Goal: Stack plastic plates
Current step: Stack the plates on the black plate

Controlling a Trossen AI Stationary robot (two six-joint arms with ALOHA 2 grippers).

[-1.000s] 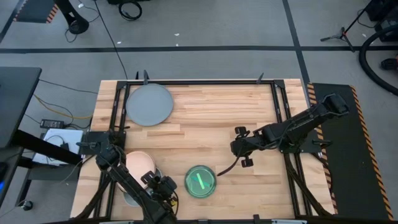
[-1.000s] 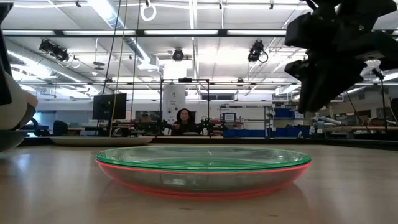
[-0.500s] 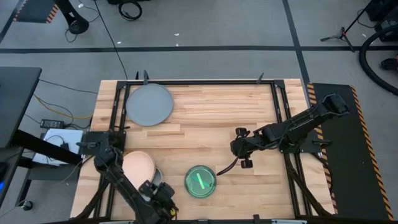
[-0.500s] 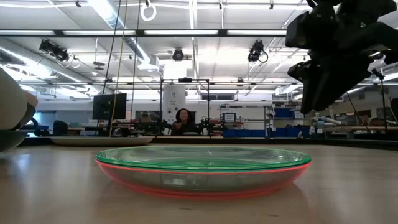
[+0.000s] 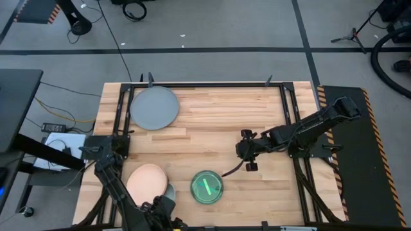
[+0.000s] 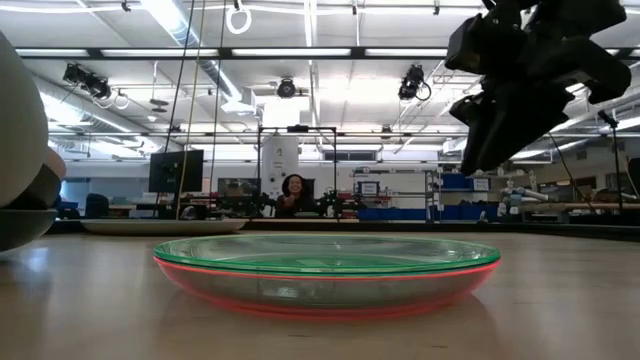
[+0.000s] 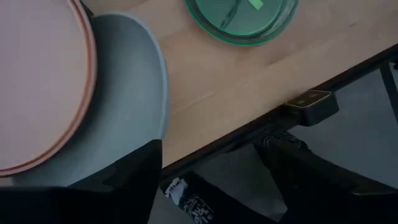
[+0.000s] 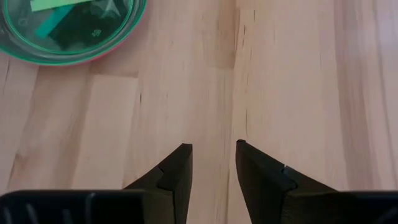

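Left pincer (image 5: 164,215) half cut off beside peach plate (image 5: 147,181), parted and empty; right pincer (image 8: 211,163) slightly parted.

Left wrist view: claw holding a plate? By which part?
No: the left claw is parted and empty above the table's near edge, clear of the plates. Right claw open, empty.

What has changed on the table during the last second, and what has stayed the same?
The left gripper drew back toward the table's near edge, uncovering the peach plate and the pale blue plate under it; that pile sits slightly closer to the edge than before. The right gripper, slightly open, shifted a little to the left above bare wood. The green-over-red pair and the large grey plate stayed in place.
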